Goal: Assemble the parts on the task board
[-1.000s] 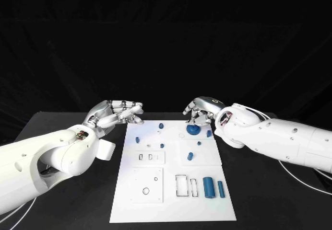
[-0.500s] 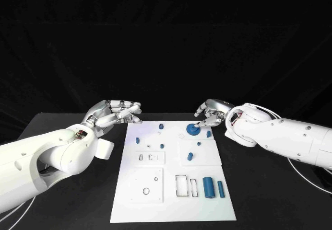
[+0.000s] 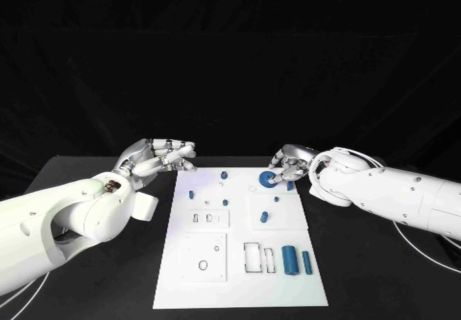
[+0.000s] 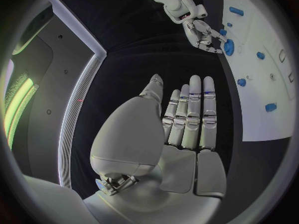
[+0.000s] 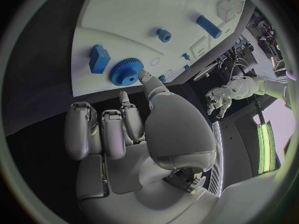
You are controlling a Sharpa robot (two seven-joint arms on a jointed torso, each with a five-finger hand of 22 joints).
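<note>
The white task board [image 3: 240,267] lies in the middle of the table with several small blue parts on it. A blue gear [image 3: 268,177] lies flat near the board's far right corner, with a blue block [image 3: 290,186] beside it. My right hand [image 3: 292,164] hovers just right of the gear with bent fingers and holds nothing. In the right wrist view its thumb tip [image 5: 145,76] is at the rim of the gear [image 5: 127,70]. My left hand [image 3: 158,157] is raised off the board's far left corner; its fingers [image 4: 190,114] are partly bent and empty.
Two long blue pins [image 3: 289,259] [image 3: 306,263] lie at the board's near right beside a rectangular slot [image 3: 252,258]. Small blue pegs [image 3: 224,175] [image 3: 264,217] stand further along the board. Black table surrounds the board on all sides.
My right hand has pulled off the gear toward the right, leaving the gear uncovered on the board, then eased back slightly toward it. The left hand has stayed put.
</note>
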